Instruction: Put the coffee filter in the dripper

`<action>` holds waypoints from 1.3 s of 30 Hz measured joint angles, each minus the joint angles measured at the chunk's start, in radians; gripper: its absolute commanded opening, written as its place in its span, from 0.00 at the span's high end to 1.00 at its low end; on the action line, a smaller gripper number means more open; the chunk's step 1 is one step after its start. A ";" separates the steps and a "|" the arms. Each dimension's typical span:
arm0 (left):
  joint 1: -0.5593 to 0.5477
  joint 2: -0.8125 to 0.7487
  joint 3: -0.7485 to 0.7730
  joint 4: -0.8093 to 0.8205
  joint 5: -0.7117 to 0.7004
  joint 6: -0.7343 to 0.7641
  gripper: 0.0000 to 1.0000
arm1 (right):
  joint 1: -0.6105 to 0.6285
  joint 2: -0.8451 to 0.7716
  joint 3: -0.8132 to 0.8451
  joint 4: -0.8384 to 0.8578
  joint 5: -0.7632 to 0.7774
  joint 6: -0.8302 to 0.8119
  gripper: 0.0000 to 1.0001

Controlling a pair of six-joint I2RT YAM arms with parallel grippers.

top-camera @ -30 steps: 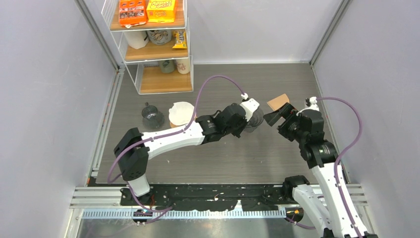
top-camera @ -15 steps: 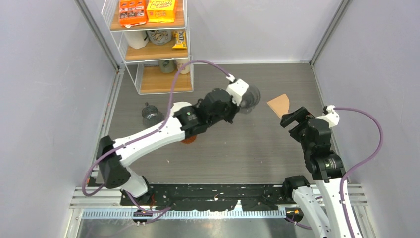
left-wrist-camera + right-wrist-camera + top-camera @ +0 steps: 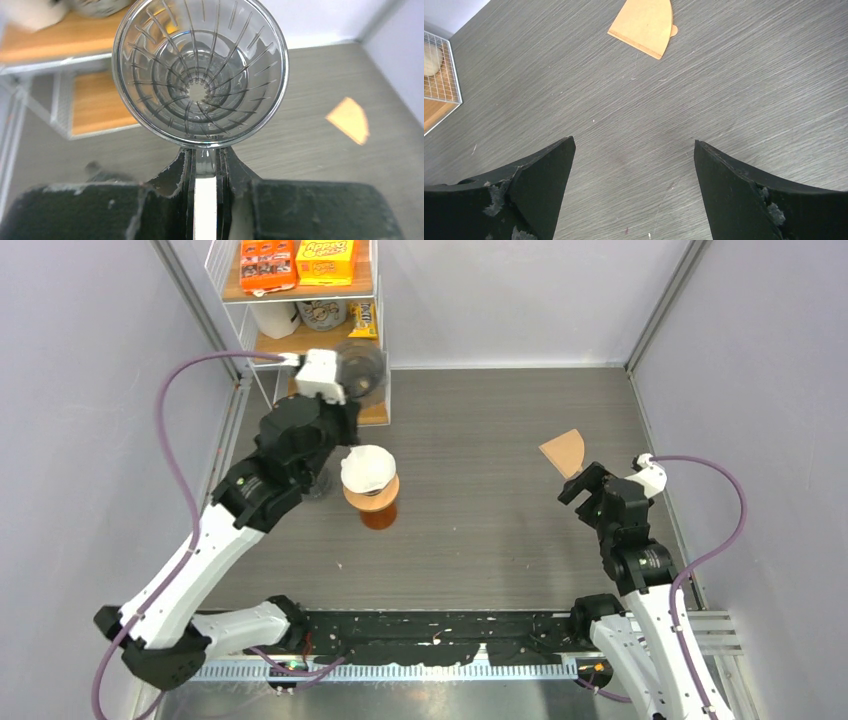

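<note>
The left gripper (image 3: 205, 172) is clamped on the stubby handle of the clear glass dripper (image 3: 200, 75). It holds the ribbed cone off the bench with its mouth tipped toward the wrist camera. In the overhead view this puts the dripper (image 3: 362, 368) at the upper left of the frame, in front of the wire shelf (image 3: 300, 345). Held like that, the open mouth is free to take a paper, though it is well apart from the paper itself.

The right gripper (image 3: 634, 145) has its jaws wide apart and holds nothing, hovering above the bare bench (image 3: 734, 100). The coffee filter (image 3: 644, 26), a tan folded fan, lies flat on the bench toward the top of that view, beyond the fingertips and untouched. From above it sits at the right of the frame (image 3: 563, 451). The spread jaws aimed toward it suggest a pickup to come once the dripper is set down.

Mid-frame stands a white cone (image 3: 367, 468) on a brown cup (image 3: 376, 505), possibly a second dripper, though I cannot be sure.

The bench is dark grey with a fine wood grain. Pale walls (image 3: 90, 440) close it in, and the shelf carries boxes (image 3: 297, 260) and cups.
</note>
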 measured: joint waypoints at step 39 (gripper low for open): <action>0.552 -0.058 -0.547 -0.033 0.106 -0.266 1.00 | 0.000 0.067 -0.050 0.076 -0.020 -0.095 0.05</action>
